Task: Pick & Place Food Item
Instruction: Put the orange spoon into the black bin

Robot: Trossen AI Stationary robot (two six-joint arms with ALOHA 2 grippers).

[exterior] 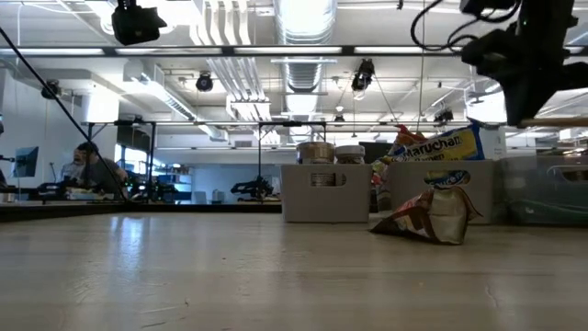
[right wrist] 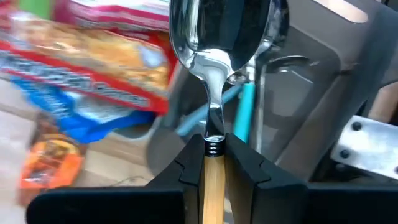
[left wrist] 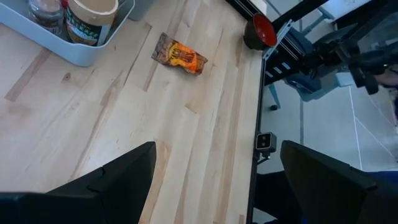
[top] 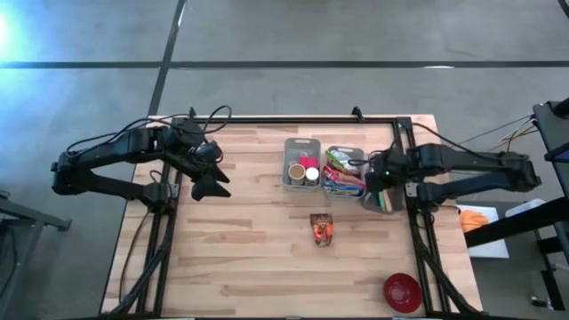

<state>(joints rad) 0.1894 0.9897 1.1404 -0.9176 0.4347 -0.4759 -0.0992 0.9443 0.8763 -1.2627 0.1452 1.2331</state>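
A crumpled orange-brown snack packet (top: 322, 228) lies flat on the wooden table, also in the left wrist view (left wrist: 180, 55) and the low view (exterior: 430, 217). My right gripper (right wrist: 214, 148) is over the dark utensil holder (top: 380, 197) at the table's right, shut on a spoon (right wrist: 214, 37) with a wooden handle and a metal bowl. My left gripper (left wrist: 217, 162) hovers open above the table's left part (top: 213, 182), with nothing between its fingers. My right gripper pinches the spoon's handle between its two fingers, at the spot where the wood meets the metal neck (right wrist: 214, 158). The fingers slant steeply down from above and stand across the spoon. The bowl (right wrist: 217, 28) sticks out to one side of the fingers, over the holder.
A grey bin (top: 302, 163) holds cups and cans; beside it another bin (top: 345, 172) is full of snack packs. A red bowl (top: 402, 292) stands at the near right corner. More utensils (right wrist: 244, 118) stand in the holder. Bare wood lies between the packet and the bowl.
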